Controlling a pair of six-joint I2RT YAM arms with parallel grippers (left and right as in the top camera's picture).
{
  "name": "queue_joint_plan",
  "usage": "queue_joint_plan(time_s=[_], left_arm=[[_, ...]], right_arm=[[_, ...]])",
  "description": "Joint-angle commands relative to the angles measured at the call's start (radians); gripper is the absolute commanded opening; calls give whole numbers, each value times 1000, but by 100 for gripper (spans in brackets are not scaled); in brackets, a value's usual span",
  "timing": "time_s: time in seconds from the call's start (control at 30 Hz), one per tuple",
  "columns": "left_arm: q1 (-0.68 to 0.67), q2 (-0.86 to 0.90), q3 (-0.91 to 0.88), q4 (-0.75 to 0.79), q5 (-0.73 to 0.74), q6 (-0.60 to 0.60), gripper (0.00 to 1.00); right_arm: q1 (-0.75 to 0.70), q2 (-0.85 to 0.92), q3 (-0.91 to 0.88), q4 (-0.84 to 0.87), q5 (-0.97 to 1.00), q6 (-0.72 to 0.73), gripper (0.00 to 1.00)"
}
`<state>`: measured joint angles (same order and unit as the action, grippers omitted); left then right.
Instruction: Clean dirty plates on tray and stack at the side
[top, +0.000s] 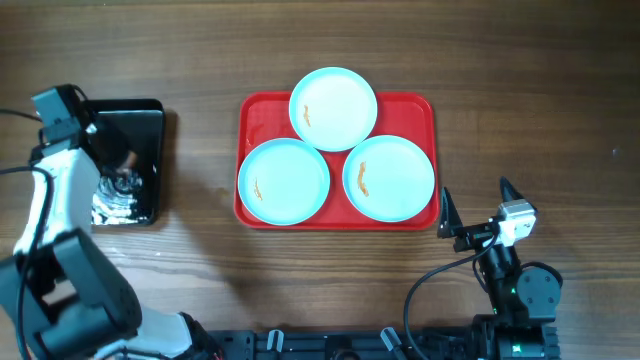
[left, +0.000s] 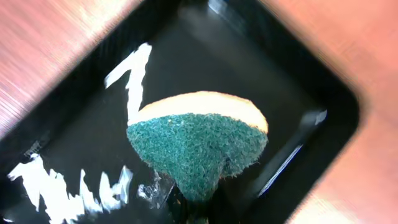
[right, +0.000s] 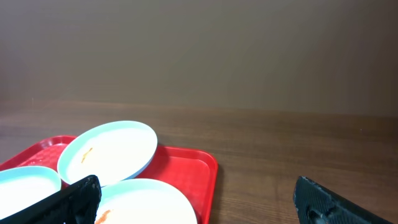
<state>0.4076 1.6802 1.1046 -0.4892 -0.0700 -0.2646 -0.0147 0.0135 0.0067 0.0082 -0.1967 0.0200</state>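
left tool (top: 118, 165) clenched on the sponge (left: 199, 140) over black tray (top: 150, 115) | right tool (top: 474, 192) wide apart, holding nothing, near red tray (top: 415, 105) | three plates (top: 333, 108) lie on red tray, mid bench (top: 550, 100)

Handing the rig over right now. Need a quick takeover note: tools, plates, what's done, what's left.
Left tool: shut on the sponge, over the black tray.
Right tool: open, empty, just off the near right corner of the red tray.
Plates: rear plate, left plate and right plate all sit on the red tray, each with an orange smear.
Done: sponge gripped, nothing wiped.
Left: wipe all three, then stack them beside the tray.
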Motion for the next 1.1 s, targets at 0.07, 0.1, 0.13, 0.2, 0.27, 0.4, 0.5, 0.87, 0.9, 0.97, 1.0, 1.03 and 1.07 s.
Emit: queue_joint_plan(time_s=[0.07,0.1,0.13,0.2,0.27,0.4,0.5,0.87,0.9,0.97,1.0,1.03,1.07], left_arm=[[3,28,-11,8,111,-5,4],[3,15,-4,8,142,-5,4],[3,0,3,8,173,-5,4],[3,-31,16,10,215,-5,4],[3,-68,23,18,243,-5,4],[3,-127,23,34,249,-5,4],[6,-130,22,29,232,8,4],[74,68,10,-11,214,33,4],[79,76,10,0,269,33,4],[83,72,10,26,358,33,4],[83,66,10,34,390,33,4],[83,58,10,44,423,33,4],[83,48,10,51,449,33,4]], right_arm=[[5,-10,-2,5,13,-17,100],[5,-10,-2,5,13,-18,100],[5,-10,-2,5,13,-18,100],[5,-10,-2,5,13,-18,100],[5,-10,-2,5,13,-18,100],[5,-10,-2,5,13,-17,100],[5,-10,-2,5,13,-17,100],[5,-10,-2,5,13,-17,100],[5,-10,-2,5,13,-18,100],[5,-10,-2,5,13,-18,100],[5,-10,-2,5,13,-18,100],[5,-10,-2,5,13,-18,100],[5,-10,-2,5,13,-17,100]])
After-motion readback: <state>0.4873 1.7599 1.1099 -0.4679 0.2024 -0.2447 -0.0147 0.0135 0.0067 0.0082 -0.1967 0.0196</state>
